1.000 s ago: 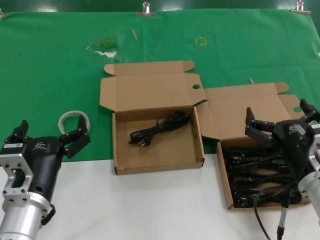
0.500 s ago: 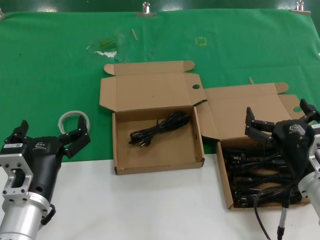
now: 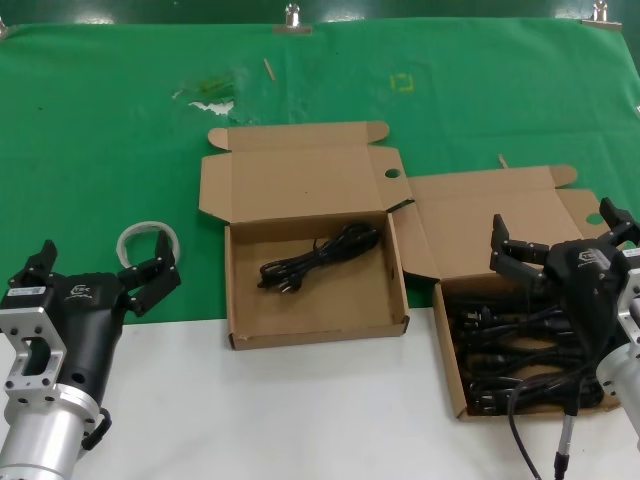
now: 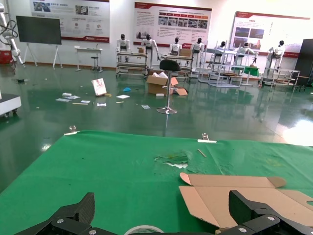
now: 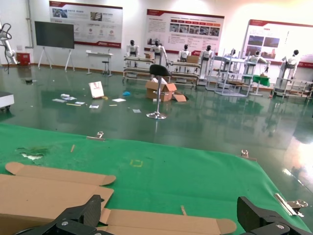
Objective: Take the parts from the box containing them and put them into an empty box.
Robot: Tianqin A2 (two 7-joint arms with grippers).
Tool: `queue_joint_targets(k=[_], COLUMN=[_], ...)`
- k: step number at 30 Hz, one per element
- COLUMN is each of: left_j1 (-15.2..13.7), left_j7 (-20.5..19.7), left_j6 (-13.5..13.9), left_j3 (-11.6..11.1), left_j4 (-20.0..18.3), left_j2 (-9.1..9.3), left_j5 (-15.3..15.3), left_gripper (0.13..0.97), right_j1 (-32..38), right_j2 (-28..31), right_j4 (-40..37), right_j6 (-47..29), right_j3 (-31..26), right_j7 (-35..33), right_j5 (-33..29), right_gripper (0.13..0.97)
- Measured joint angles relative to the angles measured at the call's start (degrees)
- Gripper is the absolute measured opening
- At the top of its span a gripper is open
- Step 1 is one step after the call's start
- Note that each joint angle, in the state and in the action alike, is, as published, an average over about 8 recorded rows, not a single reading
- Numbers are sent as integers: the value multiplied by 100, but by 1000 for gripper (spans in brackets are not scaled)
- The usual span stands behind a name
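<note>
A: How far along is the task being judged to be?

B: One of the parts (image 3: 318, 256), a looped black cord, is lying on the floor of the empty box (image 3: 392, 300) in the middle of the table. The box containing them (image 3: 449, 350), on the robot's right, is being shown as well filled, a dense tangle of black cords (image 3: 505, 345) lying in it. So most of the moving is being reckoned as yet to be done.

A: And what is being done with the right gripper (image 3: 560, 238)?

B: It is being held wide open over the far part of the full box, well above the tangle. Nothing is being gripped between its fingers, and no cord in the box is being touched.

A: Is the left gripper (image 3: 100, 270) being used?

B: No. It is being kept parked at the near left of the table, wide open and holding nothing, with a whitish ring (image 3: 148, 240) lying just beyond it on the green cloth (image 3: 90, 130).
</note>
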Motion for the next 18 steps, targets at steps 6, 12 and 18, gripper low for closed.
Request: queue_joint_targets(k=[6,12,18], left_j1=[0,0,0], left_j7=[0,0,0], left_j6=[0,0,0], left_j3=[0,0,0], left_j4=[0,0,0], left_j2=[0,0,0], left_j5=[0,0,0], left_gripper=[966,966,966], right_j1=[0,0,0], right_j2=[0,0,0], right_j4=[0,0,0], right_j6=[0,0,0], right_j3=[0,0,0], right_j7=[0,0,0], right_j5=[0,0,0], right_gripper=[966,966,966])
